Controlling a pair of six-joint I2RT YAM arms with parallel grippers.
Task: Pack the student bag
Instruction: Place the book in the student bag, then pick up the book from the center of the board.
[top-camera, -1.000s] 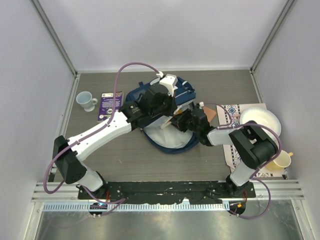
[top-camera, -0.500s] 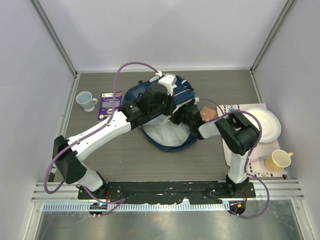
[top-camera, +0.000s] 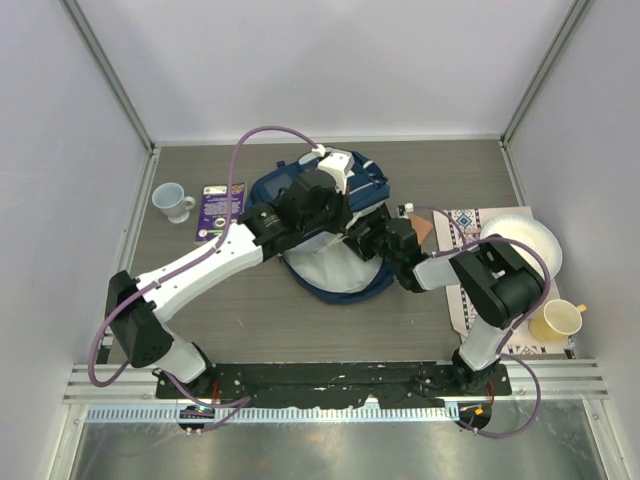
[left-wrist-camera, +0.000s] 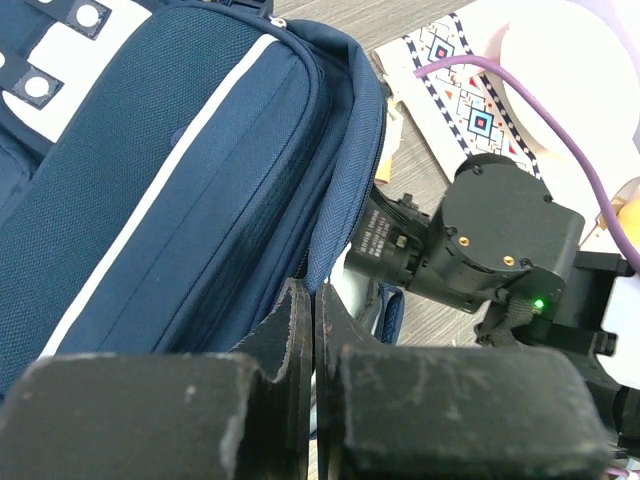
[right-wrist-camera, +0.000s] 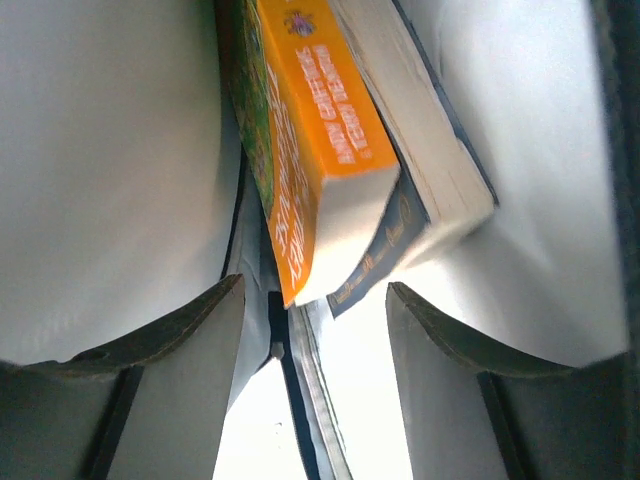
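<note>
The student bag (top-camera: 372, 186) lies in the middle of the desk (top-camera: 250, 320). Its long axis runs roughly from the far side toward the near edge, leaning slightly to the right. The mouth, which shows pale lining (top-camera: 335, 272), opens toward the near right, and the striped navy front panel faces up. In the left wrist view the white patch (left-wrist-camera: 60, 40) with its buckle marks sits at the bag's far end. The left end effector (left-wrist-camera: 313, 300) reaches over the bag with its fingers pressed together, pinching the fabric rim of the mouth. The right end effector (right-wrist-camera: 315, 335) is pushed into the opening with its fingers spread wide and nothing between them. Just ahead of it, against the lining, an orange-spined book (right-wrist-camera: 320, 130) leans on a dark-spined book (right-wrist-camera: 415, 120). To the left of the bag are a white mug (top-camera: 172, 202) and a purple booklet (top-camera: 220, 212). To the right, a patterned mat (top-camera: 462, 222) carries a white plate (top-camera: 520, 245), with a yellow cup (top-camera: 558, 320) nearer the desk's front edge.
</note>
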